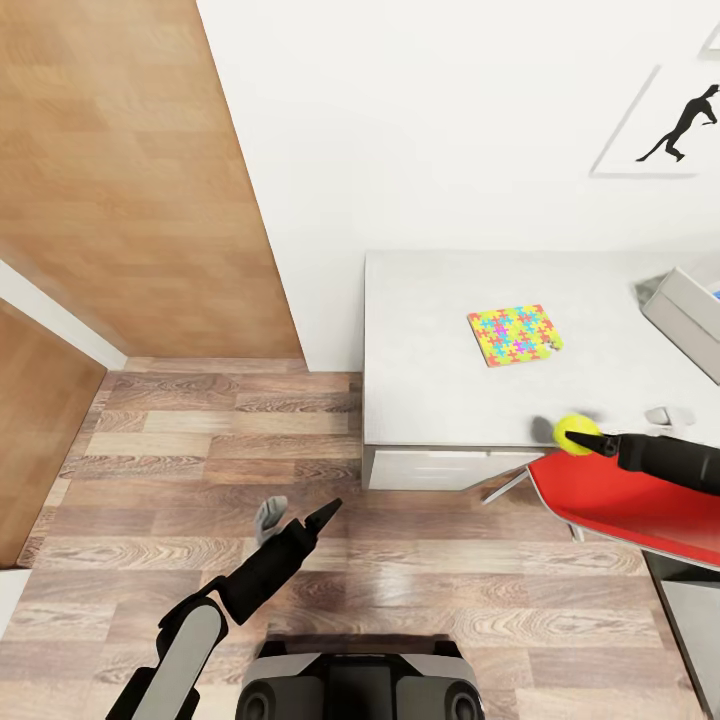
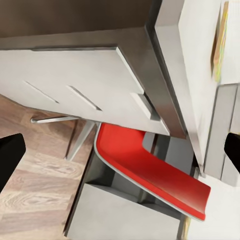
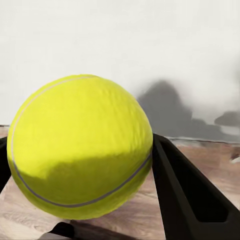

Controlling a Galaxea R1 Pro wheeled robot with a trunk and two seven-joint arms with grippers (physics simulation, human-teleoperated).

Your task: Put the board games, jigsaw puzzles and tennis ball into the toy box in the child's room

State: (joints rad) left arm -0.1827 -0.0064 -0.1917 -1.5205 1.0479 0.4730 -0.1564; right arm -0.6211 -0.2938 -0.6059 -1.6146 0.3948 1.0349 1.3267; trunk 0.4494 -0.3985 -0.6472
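Holding the fuzzy yellow-green tennis ball (image 1: 575,433) between its black fingers, your right gripper (image 1: 590,442) sits at the front edge of the light grey table (image 1: 430,340), just above the red chair seat (image 1: 620,500). The multicoloured jigsaw puzzle square (image 1: 513,334) lies flat mid-table, well apart from the ball, and a corner of the grey toy box (image 1: 685,310) pokes in at the right. Your left gripper (image 1: 300,520) hangs over the wood-plank floor (image 1: 180,450) with its fingers spread wide, nothing in them.
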